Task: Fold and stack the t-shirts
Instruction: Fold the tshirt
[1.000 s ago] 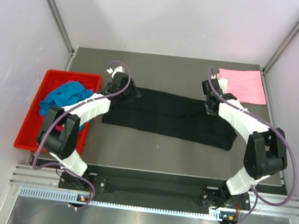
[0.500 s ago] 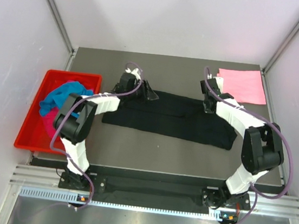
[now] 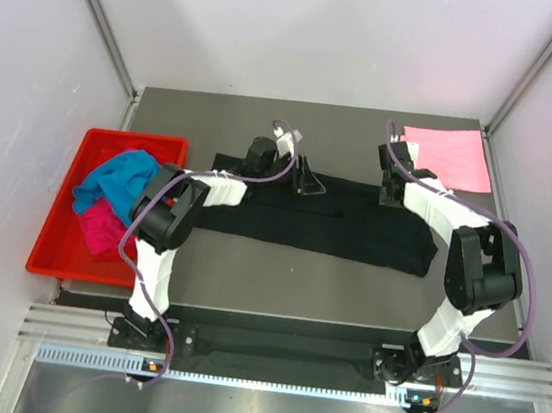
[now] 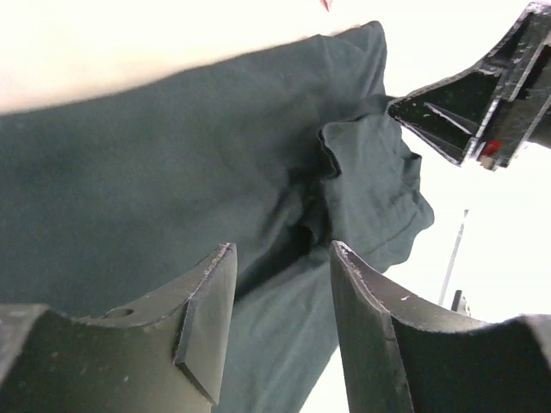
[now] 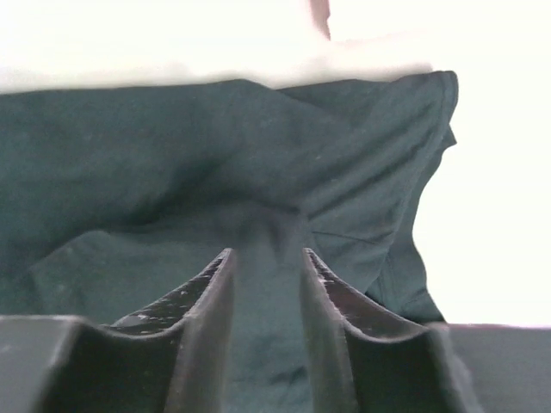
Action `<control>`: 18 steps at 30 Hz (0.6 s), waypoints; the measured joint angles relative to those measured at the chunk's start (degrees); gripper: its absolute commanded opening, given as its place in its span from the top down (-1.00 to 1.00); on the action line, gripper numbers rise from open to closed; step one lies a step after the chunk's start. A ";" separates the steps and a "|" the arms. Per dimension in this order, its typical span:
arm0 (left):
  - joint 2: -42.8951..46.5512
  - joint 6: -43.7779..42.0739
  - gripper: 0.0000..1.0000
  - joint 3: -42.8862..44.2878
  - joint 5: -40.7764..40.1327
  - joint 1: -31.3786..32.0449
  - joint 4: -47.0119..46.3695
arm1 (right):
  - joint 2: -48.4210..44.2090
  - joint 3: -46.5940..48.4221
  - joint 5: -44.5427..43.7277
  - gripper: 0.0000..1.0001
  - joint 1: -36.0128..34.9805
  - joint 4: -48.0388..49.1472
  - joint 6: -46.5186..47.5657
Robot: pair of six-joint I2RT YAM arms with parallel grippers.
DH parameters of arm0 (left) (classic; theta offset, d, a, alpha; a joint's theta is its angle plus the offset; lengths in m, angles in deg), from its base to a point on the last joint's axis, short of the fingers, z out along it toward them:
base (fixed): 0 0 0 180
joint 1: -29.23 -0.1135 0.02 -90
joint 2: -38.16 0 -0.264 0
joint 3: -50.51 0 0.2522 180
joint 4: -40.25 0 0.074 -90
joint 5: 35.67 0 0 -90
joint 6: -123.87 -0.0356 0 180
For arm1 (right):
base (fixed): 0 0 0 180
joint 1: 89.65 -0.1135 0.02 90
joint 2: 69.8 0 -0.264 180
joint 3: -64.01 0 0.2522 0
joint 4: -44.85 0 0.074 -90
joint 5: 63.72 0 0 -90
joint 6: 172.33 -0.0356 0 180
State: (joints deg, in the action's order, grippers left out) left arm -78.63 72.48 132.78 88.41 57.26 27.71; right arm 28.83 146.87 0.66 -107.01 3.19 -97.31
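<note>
The black t-shirt (image 3: 354,231) lies as a long folded strip across the middle of the table. My left gripper (image 3: 304,180) is at its far edge near the middle, part open around a layer of the black cloth (image 4: 172,155) that runs between its jaws (image 4: 280,249). My right gripper (image 3: 394,186) is at the far edge near the right end, opening on a pinch of the black cloth (image 5: 129,155) that puckers at its tips (image 5: 265,254). The light pink t-shirt (image 3: 448,157) lies folded at the back right. The turquoise t-shirt (image 3: 118,177) and the magenta t-shirt (image 3: 102,226) lie crumpled in the tray.
The red plastic tray (image 3: 50,239) stands off the table's left edge. Side walls and corner rails close in both sides. The right gripper's black body (image 4: 465,112) shows in the left wrist view beyond the shirt's end.
My left gripper has moved to the right along the shirt's far edge, from near the left end to near the middle. The right gripper has barely moved.
</note>
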 measured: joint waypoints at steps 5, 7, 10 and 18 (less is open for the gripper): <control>-3.61 -2.08 -0.06 4.70 1.03 0.35 1.97 | 0.00 0.00 4.57 -0.04 2.58 0.07 -0.68; -4.55 -3.06 -0.07 6.64 1.31 0.68 3.17 | -0.07 0.00 8.00 -0.07 4.33 0.22 -0.31; -6.27 -4.11 -0.08 9.64 2.32 1.29 3.91 | -0.11 0.00 13.25 0.00 6.99 0.76 1.22; -10.19 -4.35 -0.11 12.41 7.93 2.36 3.91 | 2.32 2.01 29.92 0.27 14.67 1.84 5.81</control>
State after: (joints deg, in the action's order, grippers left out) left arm -88.82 68.13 145.19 96.35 59.63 31.62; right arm 31.14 148.88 30.58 -92.35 5.02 -91.50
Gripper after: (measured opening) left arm 0.554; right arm 0.366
